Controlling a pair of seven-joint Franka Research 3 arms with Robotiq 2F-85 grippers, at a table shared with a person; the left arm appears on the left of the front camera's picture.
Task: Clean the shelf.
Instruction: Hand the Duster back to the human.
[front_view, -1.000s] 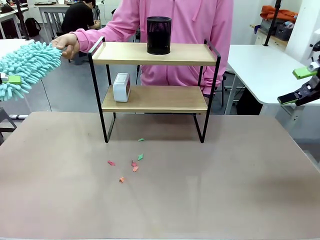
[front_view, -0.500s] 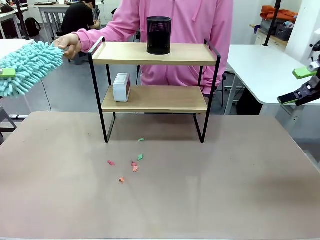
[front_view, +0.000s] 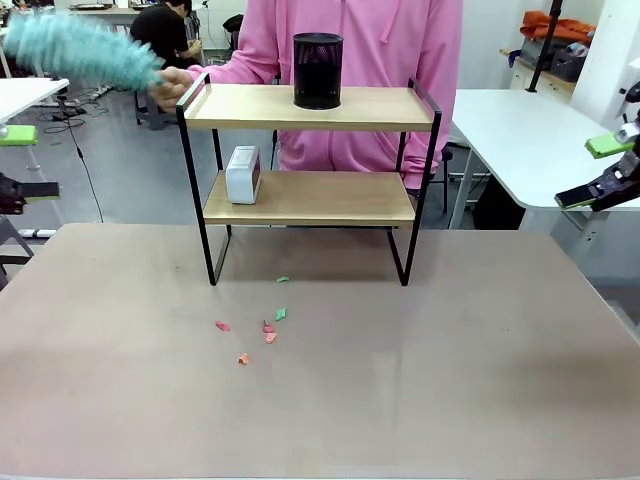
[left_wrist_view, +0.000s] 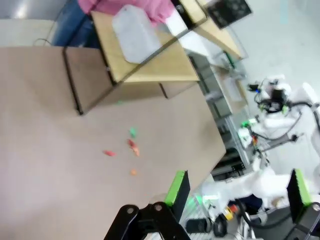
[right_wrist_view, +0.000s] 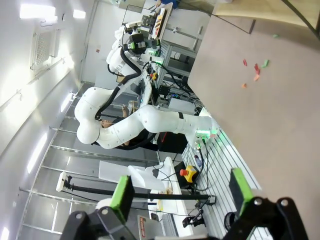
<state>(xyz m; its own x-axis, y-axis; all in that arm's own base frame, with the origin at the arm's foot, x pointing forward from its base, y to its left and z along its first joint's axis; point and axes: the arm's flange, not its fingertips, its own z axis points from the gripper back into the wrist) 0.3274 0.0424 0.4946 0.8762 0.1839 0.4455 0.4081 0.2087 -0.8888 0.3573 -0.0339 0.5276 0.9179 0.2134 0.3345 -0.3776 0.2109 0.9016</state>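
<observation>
A: Where's the shelf (front_view: 310, 170)?

B: Far half of the table (front_view: 320, 400), centred, right in front of the person in the pink top (front_view: 350, 60). Black mesh cup (front_view: 318, 70) on the top board, white box (front_view: 243, 174) at the left end of the lower board.

A: Grippers?

B: Left gripper (front_view: 22, 160) sits at the table's left edge, fingers spread wide, nothing between them — wrist cam agrees. Right gripper (front_view: 605, 170) hangs off the right side, well apart from the shelf, jaws also wide open and empty.

A: So who's got the duster?

B: The person. Their hand (front_view: 175, 85) grips the teal fluffy duster (front_view: 80, 48) just beside the shelf's top-left corner; it's motion-blurred.

A: Risks from here?

B: Few, imo. A fast sweep across the top board could catch the mesh cup and tip it — it's light-looking and standing free. Same for the white box below. Also coloured scraps (front_view: 262, 325) lie on the table in front of the shelf; brushing dust forward could scatter them more. And if either arm reaches in while the hand's swinging, there's a collision chance, esp. on the left.
</observation>
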